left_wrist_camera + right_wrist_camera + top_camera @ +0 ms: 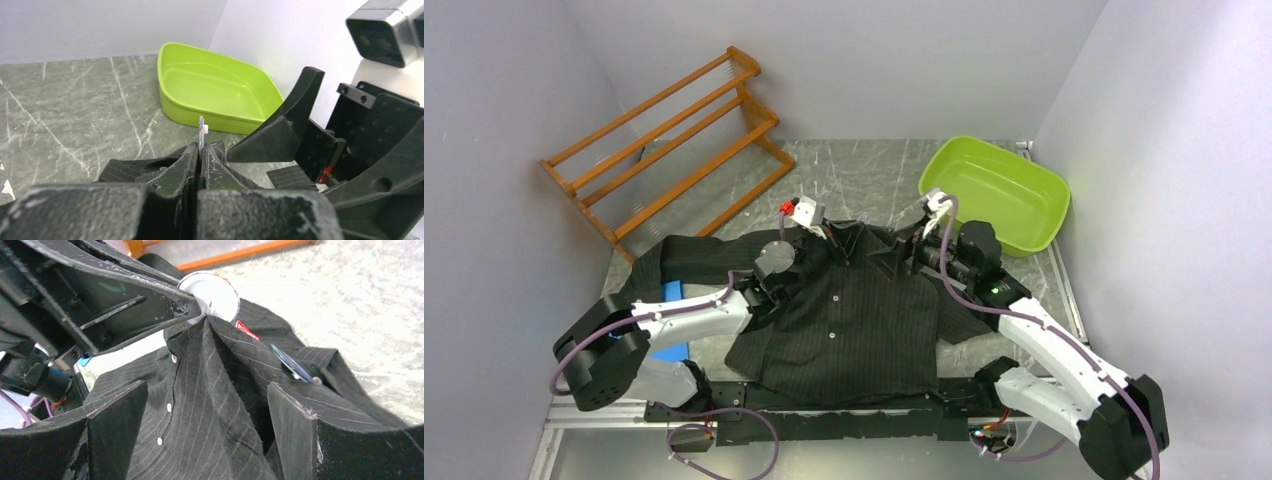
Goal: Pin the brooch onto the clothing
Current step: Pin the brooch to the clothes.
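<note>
1. Right wrist view: the brooch [212,292], a white disc, is clamped in the left gripper [191,306], whose jaws are pressed together on it. A peak of the clothing [210,410] is drawn up to the disc's lower rim.
2. The right gripper [207,387] is held with its jaws wide apart astride that peak, with nothing gripped.
3. Whether the pin is through the cloth cannot be told. If it is not, the peak may slip off and the fold be lost.
4. Too strong a lift could tear the weave or twist the disc out of the jaws.
5. Both grippers are crowded together, so a knock is possible.
6. In the top view, the clothing is spread on a grey marbled table [864,165], collar at 12 o'clock. A green tub [1004,195] is placed at 2 o'clock and a wooden rack [674,130] at 10 o'clock. Pale walls [854,60] enclose the space.
</note>
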